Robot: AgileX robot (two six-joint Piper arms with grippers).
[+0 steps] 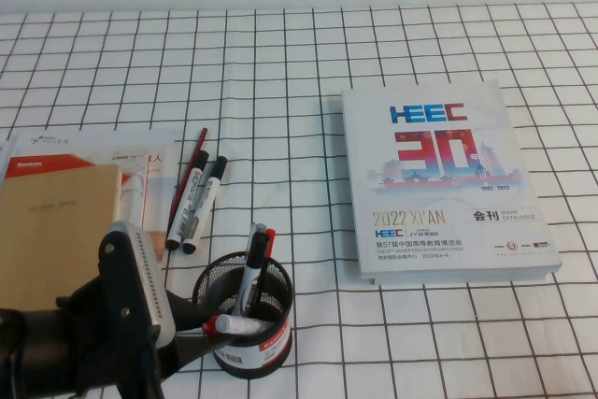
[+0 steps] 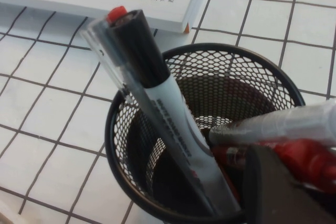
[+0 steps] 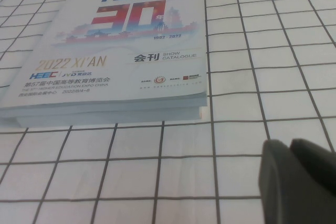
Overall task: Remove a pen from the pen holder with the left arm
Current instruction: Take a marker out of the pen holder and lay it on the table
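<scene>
A black mesh pen holder stands near the table's front, left of centre. A black-capped marker and a thin red pen lean upright in it. A red-capped marker lies tilted across the holder's near rim. My left gripper reaches in from the front left and is shut on that marker; one dark finger presses against its red part and the other is hidden. My right gripper hovers over bare table beside the catalogue, shut and holding nothing.
A white HEEC catalogue lies right of the holder. Several loose markers and a red pencil lie behind the holder. A tan notebook on papers sits at the left edge, partly covered by my left arm.
</scene>
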